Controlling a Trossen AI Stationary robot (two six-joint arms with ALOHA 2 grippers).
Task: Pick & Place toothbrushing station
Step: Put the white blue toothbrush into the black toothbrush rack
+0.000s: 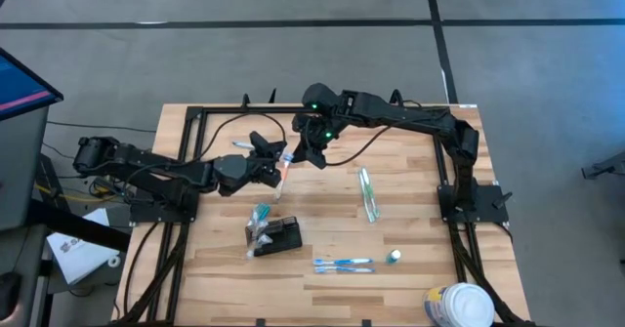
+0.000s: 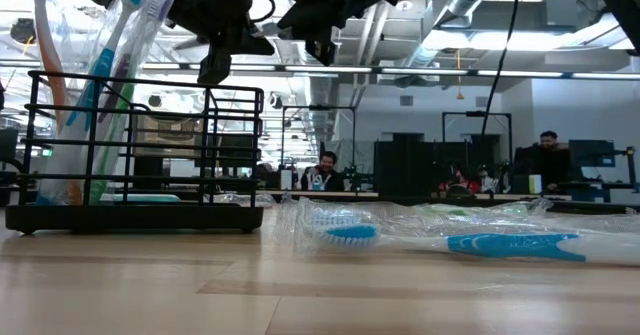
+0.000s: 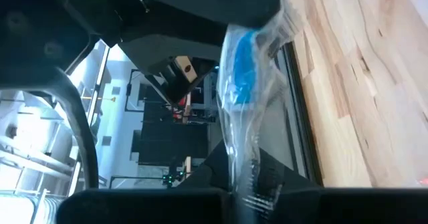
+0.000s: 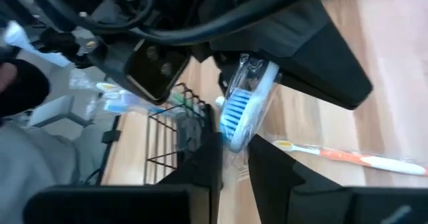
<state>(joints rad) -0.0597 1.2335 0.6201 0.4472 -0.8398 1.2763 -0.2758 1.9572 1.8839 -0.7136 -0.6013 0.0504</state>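
Note:
A blue-bristled toothbrush in a clear wrapper (image 4: 241,110) is held in the air between my two grippers, over the table's middle left. My left gripper (image 1: 276,164) is shut on it near the head and my right gripper (image 1: 311,154) is opening at the head end. The toothbrushing station (image 1: 281,237), a black wire holder, stands on its base nearer the front edge with several wrapped toothbrushes (image 2: 110,65) upright in it. The holder also shows in the right wrist view (image 4: 175,120). An orange toothbrush (image 4: 348,158) lies flat on the table below the grippers. My left gripper pinches the wrapped toothbrush near its head between its two fingers, coming from the table's left. The toothbrush is clear of the table and runs on toward my right gripper. My right gripper is opening at the brush-head end (image 4: 234,138) of the wrapper, coming from the table's right. The blue bristles show just beyond the fingertips. The toothbrush is lifted clear of the table.
Two blue wrapped toothbrushes (image 1: 342,264) lie near the front edge and a clear-wrapped green one (image 1: 368,192) lies right of centre. A small green-tipped item (image 1: 393,256) is near them. A white round tub (image 1: 459,307) stands at the front right corner.

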